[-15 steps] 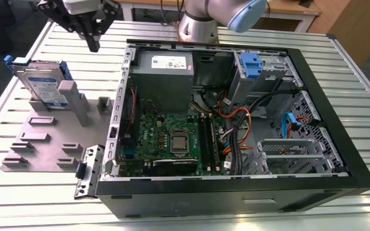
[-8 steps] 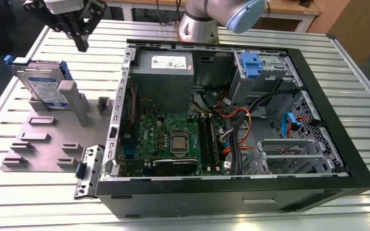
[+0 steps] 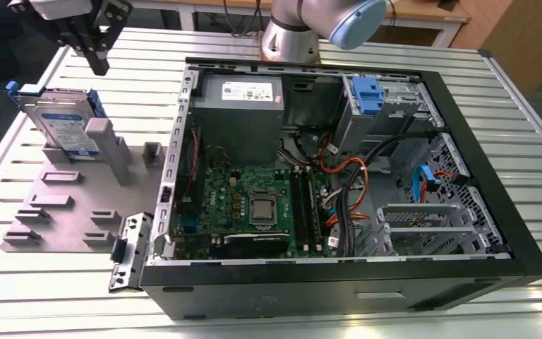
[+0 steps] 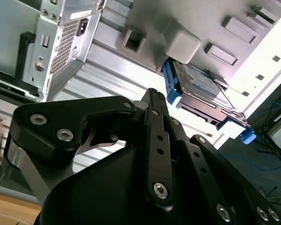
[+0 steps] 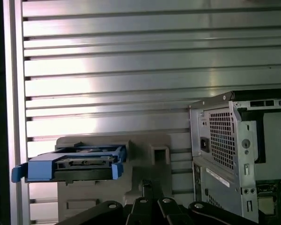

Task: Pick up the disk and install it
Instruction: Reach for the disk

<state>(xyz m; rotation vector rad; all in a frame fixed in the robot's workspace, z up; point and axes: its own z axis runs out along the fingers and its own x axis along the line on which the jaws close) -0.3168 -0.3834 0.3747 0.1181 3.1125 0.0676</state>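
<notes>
Exterior view high, oblique over bench (image 3: 54, 296). Both wrist views look past tool (image 4: 152, 93) (image 5: 147, 186), sharing disk (image 4: 203, 84) (image 5: 77, 165).

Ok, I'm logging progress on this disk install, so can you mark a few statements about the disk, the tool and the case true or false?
1. The disk stands on edge in the grey fixture. True.
2. The tool grips the disk. False: it hangs apart from it.
3. The computer case lies open, with the motherboard showing. True.
4. The disk's carrier frame is red. False: it is blue.
</notes>
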